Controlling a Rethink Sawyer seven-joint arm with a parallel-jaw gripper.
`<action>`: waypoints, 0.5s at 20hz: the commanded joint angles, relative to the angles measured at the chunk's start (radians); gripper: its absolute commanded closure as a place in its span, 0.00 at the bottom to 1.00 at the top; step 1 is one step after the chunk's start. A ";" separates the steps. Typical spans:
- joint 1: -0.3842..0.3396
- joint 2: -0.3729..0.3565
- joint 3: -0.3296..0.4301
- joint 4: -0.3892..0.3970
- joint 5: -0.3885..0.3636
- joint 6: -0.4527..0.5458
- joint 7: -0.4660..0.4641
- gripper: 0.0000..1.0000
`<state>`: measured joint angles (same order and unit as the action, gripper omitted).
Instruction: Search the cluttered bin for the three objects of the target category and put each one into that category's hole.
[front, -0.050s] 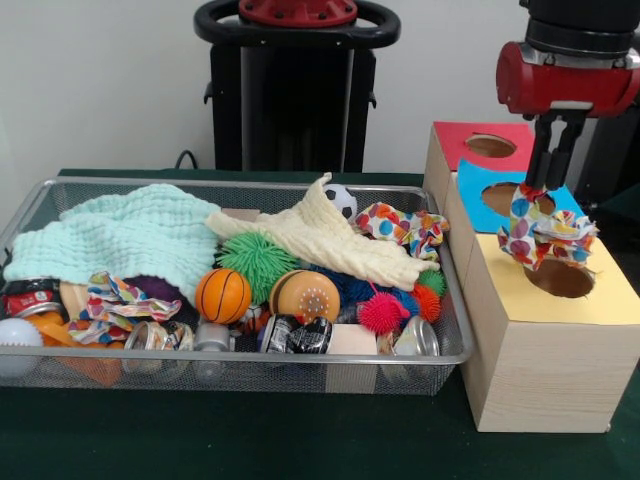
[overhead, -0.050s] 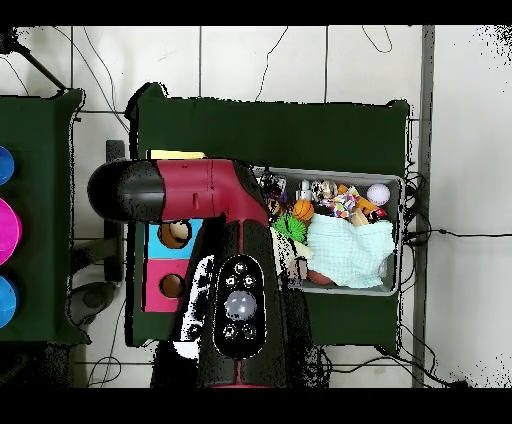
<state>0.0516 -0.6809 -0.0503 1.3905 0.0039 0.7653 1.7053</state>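
From the front, my gripper (front, -0.050s: 548, 180) is clamped on 1 spotted cloth (front, -0.050s: 545, 232), dangling just above the yellow hole (front, -0.050s: 560, 278) of the 3-hole box (front, -0.050s: 545, 365). Overhead, my arm (overhead, -0.050s: 215, 250) hides all that. 2 more spotted cloths lie in the wire bin (front, -0.050s: 240, 372).

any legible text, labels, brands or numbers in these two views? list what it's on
None can be read.
Small metal cans at the front of the wire mesh bin: printed labels, too blurred to read.
Red-and-black can at the bin's left end: markings illegible.
Wooden box with red, blue and yellow hole panels: no lettering visible.
Red and black robot arm: round buttons, no readable marks.
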 joint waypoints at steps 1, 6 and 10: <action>-0.007 0.018 0.003 -0.002 0.039 -0.021 0.235 1.00; 0.006 0.025 -0.004 0.011 0.043 -0.039 0.250 1.00; 0.006 0.028 -0.005 0.016 0.047 -0.049 0.245 1.00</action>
<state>0.0580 -0.6802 -0.0708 1.3906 0.0144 0.7653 1.7055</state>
